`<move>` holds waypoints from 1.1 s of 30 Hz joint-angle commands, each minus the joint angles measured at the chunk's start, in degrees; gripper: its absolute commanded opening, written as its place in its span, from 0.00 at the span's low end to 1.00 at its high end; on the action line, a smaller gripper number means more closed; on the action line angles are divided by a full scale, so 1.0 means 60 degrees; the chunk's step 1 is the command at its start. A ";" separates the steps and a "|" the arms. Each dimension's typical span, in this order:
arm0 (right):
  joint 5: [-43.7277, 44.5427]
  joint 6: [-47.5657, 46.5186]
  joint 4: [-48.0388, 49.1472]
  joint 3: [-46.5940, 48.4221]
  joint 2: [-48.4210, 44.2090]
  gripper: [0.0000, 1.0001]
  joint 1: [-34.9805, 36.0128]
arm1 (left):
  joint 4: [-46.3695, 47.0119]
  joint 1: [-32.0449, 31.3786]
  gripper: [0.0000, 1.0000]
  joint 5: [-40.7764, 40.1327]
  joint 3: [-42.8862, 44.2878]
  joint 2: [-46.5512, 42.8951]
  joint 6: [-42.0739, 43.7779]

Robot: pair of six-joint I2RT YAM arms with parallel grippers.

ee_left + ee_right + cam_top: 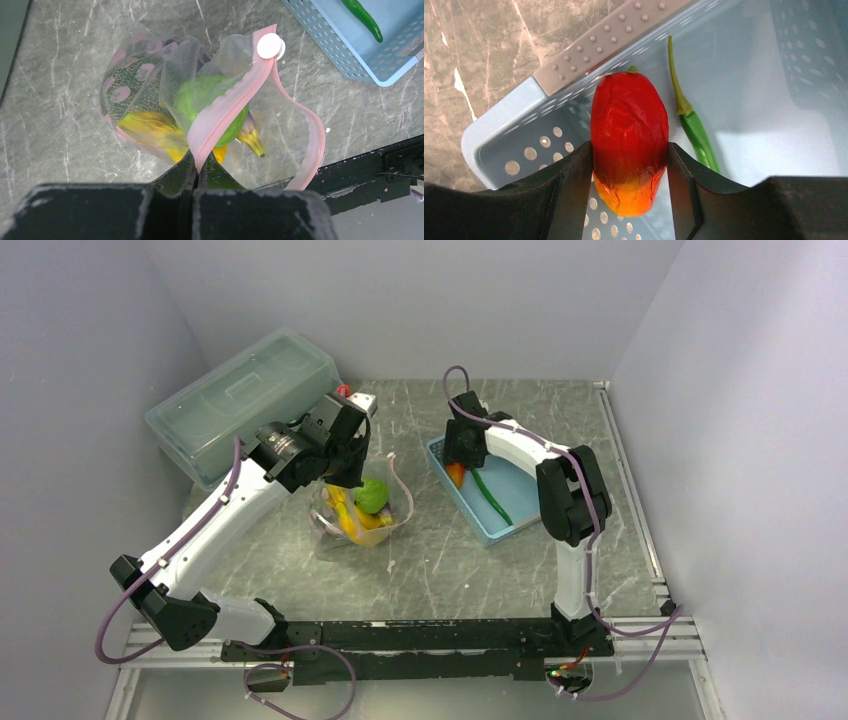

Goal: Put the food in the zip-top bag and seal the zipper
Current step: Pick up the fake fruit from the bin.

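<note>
The zip-top bag (145,75) lies open on the table, lifted by its pink zipper (225,107). My left gripper (202,162) is shut on that strip. Inside the bag are a bright-green ball (200,97), yellow bananas (150,125) and a dull-green lump (114,97). A white slider (270,46) sits at the zipper's far end. In the top view the bag (360,512) is at centre left under the left gripper (350,483). My right gripper (629,150) is down in the basket, both fingers pressed on the sides of a red-orange piece (629,115).
The light-blue basket (499,120) stands right of the bag (490,535) and holds a long green chili (694,125). A grey studded bar (599,45) lies across the basket's rim. A large translucent lidded box (240,400) sits at the back left. A black rail (380,165) runs along the table's near edge.
</note>
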 commanded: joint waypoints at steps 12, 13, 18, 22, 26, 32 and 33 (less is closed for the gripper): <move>0.0240 -0.0173 0.0004 -0.0427 -0.2994 0.17 -0.0045 | 0.0487 0.0042 0.00 0.0097 0.0111 0.0045 -0.0090; 0.0124 -0.0186 0.0004 -0.0470 -0.3178 0.17 -0.0045 | 0.0501 0.0047 0.00 0.0114 0.0125 0.0051 -0.0092; -0.0954 -0.0252 0.0407 -0.0967 -0.4410 0.17 -0.0017 | 0.0526 0.0052 0.00 0.0130 0.0178 0.0114 -0.0092; -0.2277 -0.0199 0.1054 -0.1475 -0.5351 0.17 0.0011 | 0.0557 0.0042 0.00 0.0150 0.0177 0.0175 -0.0106; -0.3350 -0.0040 0.1694 -0.1830 -0.6125 0.17 0.0145 | 0.0564 0.0044 0.00 0.0179 0.0232 0.0220 -0.0136; -0.4620 0.0200 0.2652 -0.2291 -0.7046 0.16 0.0575 | 0.0549 0.0055 0.00 0.0154 0.0263 0.0271 -0.0150; -0.4723 0.0189 0.2754 -0.2320 -0.7130 0.16 0.0703 | 0.0557 0.0049 0.00 0.0149 0.0272 0.0272 -0.0163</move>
